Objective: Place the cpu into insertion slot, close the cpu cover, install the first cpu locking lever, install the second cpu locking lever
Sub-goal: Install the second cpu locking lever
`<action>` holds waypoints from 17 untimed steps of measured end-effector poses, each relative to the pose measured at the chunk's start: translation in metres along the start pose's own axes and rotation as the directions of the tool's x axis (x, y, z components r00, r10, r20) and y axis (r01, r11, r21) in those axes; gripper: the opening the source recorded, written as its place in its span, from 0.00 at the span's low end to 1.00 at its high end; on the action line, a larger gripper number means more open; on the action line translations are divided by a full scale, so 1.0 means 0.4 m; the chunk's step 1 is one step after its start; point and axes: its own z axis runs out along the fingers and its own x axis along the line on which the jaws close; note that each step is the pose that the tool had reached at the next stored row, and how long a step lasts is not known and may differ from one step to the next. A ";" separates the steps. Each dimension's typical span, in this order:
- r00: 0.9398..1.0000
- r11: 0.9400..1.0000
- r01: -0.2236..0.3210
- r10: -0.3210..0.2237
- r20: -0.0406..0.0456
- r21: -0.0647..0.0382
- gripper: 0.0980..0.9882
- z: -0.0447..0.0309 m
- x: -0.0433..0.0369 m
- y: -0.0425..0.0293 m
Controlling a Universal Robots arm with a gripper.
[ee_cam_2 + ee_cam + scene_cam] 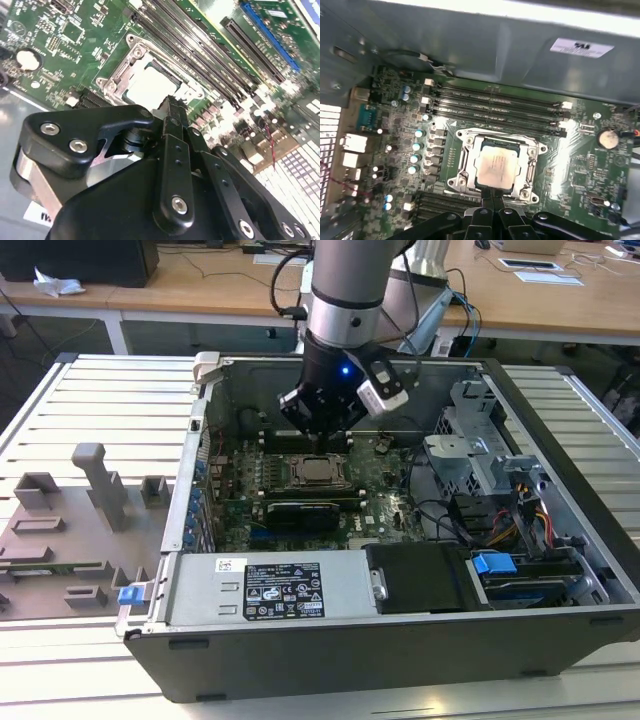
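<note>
Memory slots [495,107] flank the cpu [496,167]; shut jaws above.

The cpu [495,167] is seated in the insertion slot [465,165] on the motherboard [580,165], beside the memory slots [495,107].

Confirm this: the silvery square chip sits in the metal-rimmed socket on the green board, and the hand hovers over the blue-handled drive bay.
Wrong on one count. The silvery square chip does sit in the metal-rimmed socket on the green board, but the hand hovers at the socket's edge, as the first wrist view shows.
</note>
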 end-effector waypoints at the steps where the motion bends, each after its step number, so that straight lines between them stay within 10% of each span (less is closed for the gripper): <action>1: 1.000 1.000 0.000 0.000 0.000 0.000 0.01 -0.006 0.000 0.000; 10: 1.000 1.000 0.000 0.000 0.000 0.000 0.01 -0.069 0.003 0.003; 17: 1.000 1.000 0.000 0.000 0.000 0.000 0.01 -0.073 0.004 0.004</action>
